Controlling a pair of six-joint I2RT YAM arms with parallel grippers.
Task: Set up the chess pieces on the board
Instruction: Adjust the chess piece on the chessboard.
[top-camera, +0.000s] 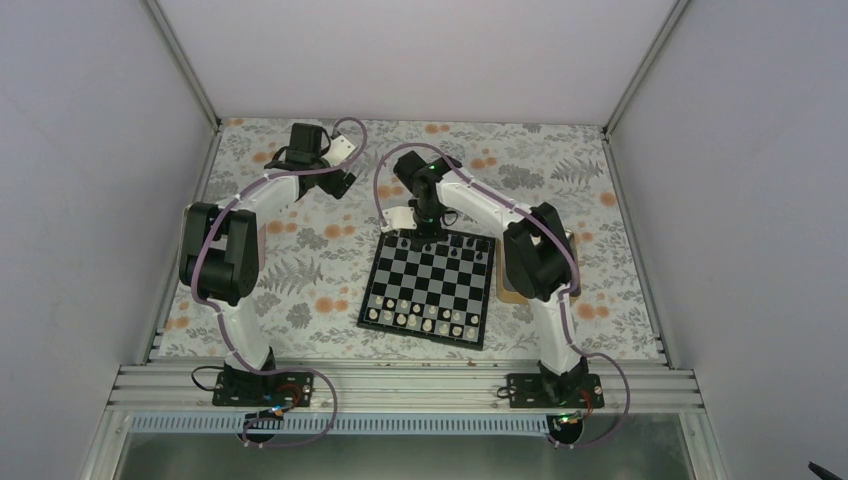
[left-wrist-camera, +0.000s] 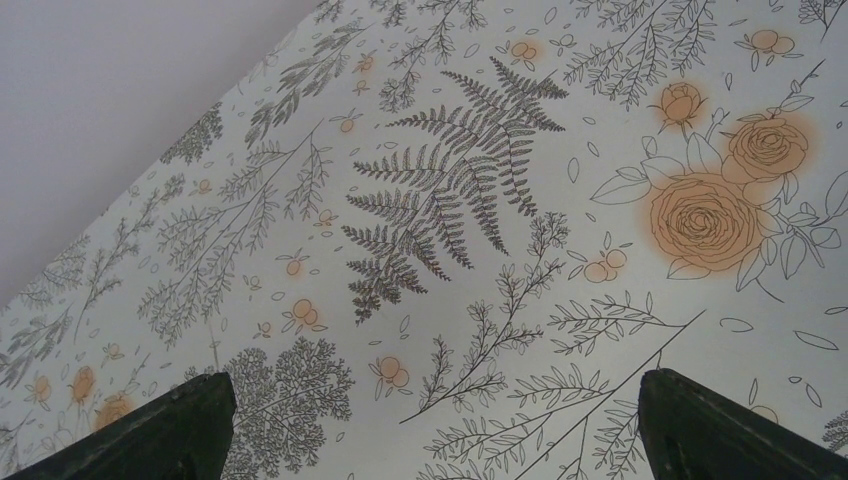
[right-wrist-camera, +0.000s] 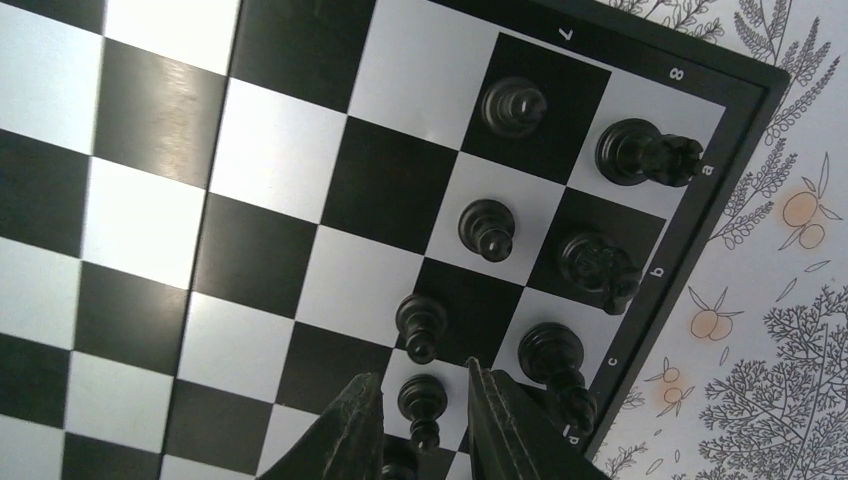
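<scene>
Table (top-camera: 300, 270): covered from wall to wall by a cloth, with walls close on three sides.
Cloth (left-wrist-camera: 460, 210): pale, printed with grey ferns, thin branches and orange roses.
Board (top-camera: 432, 280): lies flat on the cloth, right of centre, slightly skewed to the table's edges.
Tray (top-camera: 510, 293): tan, just beside the board's right edge, mostly hidden.
Rail (top-camera: 400, 385): aluminium, along the near edge.
</scene>
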